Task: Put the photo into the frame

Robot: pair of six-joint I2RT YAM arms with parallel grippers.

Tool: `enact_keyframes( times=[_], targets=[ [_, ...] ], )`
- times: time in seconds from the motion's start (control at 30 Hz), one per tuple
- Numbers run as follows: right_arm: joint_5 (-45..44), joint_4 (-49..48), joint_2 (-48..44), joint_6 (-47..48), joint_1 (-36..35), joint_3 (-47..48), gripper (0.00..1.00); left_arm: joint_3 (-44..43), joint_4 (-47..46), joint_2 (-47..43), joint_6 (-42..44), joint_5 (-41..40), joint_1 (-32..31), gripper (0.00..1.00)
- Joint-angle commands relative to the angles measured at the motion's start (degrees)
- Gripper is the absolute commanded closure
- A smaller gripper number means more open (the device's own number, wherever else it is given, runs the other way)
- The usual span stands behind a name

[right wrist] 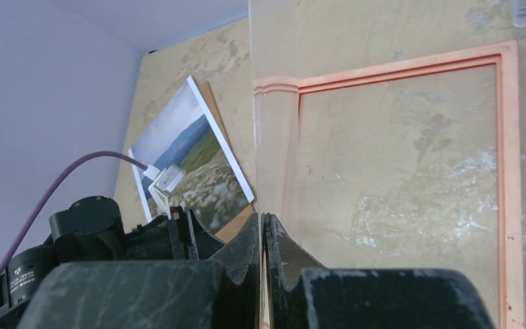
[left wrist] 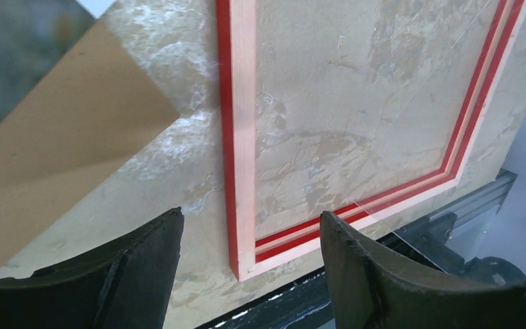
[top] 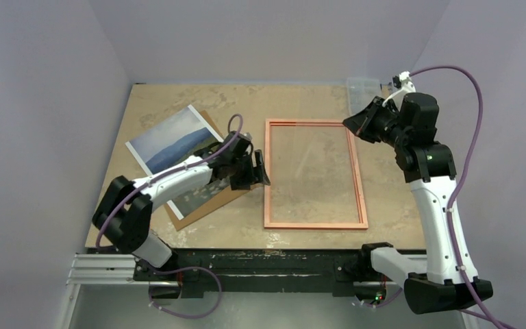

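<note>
Left claw (left wrist: 250, 223) was spread, empty, frame (left wrist: 240, 137) corner right below it; photo (top: 171, 137) lay back under its wrist. Right claw (right wrist: 263, 223) pinched the clear pane (right wrist: 274, 151). I'd have gripped photo border only.

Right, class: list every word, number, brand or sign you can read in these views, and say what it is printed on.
No text can be read in any view.
Small label on the left arm, right wrist view: too small and blurred to read.
The photo and the frame: no lettering visible.
</note>
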State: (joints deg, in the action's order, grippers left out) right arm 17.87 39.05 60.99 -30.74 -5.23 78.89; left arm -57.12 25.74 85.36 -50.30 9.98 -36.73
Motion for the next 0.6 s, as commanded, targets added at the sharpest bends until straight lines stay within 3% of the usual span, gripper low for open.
enact_keyframes(
  times=[0.0, 0.33, 0.47, 0.57],
  targets=[
    [-5.26, 1.18, -0.91, 1.64, -0.02, 2.11, 1.00, -6.68, 2.56, 6.96, 0.29, -3.44, -4.63, 0.31],
    [-7.92, 2.31, -1.69, 3.40, -0.07, 2.39, 1.00, -20.00, 15.59, 20.47, 1.98, -14.70, -10.88, 0.41],
    [-7.76, 2.20, -1.65, 3.54, -0.05, 1.73, 1.00, -20.66, 16.20, 22.33, 1.48, -15.68, -11.43, 0.54],
    [-7.31, 1.74, -1.56, 3.58, -0.04, 1.19, 1.00, -20.47, 16.18, 23.53, 0.91, -15.20, -11.43, 0.57]
  ],
)
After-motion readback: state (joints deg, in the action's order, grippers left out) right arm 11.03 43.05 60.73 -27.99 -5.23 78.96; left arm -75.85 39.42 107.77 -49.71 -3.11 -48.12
